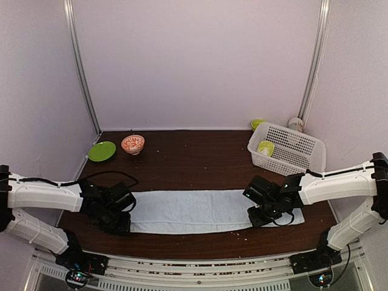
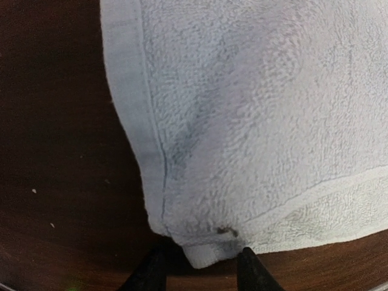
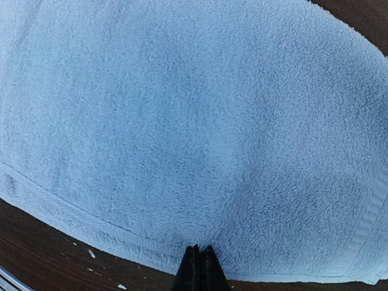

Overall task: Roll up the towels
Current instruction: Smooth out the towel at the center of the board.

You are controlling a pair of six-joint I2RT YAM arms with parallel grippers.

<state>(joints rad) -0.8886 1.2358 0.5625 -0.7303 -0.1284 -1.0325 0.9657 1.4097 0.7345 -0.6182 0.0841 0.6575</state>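
Cloth fills most of what you see. The blue towel [image 1: 194, 211] is long, pale and flat. It is fluffy, with tiny loops all over and a smoother band sewn along its edges. It lies spread out on the dark brown wooden table [image 1: 194, 157], which is smooth and has a few pale crumbs on it just beside the towel's near edge.

Behind the blue towel's right end you can see a white plastic basket [image 1: 300, 151] with lots of little holes. Inside it sits a small green and cream thing; its shape is too small to make out. Well behind the blue towel's left end are a round green plate [image 1: 101, 151] and a little bowl [image 1: 133, 144] with orange marks.

Your left gripper [image 2: 203, 253] is at the blue towel's near left corner. Its two dark fingers [image 2: 251, 273] stand about halfway apart, one on each side of the rounded corner. The corner pokes in between them, and the cloth there has a small dark spot. They have not squeezed it.

Your right gripper [image 3: 199, 250] is at the blue towel's near edge, close to its right end. Its fingers are pressed tight together, with the tips right at the sewn band. You cannot tell if any cloth is pinched between them.
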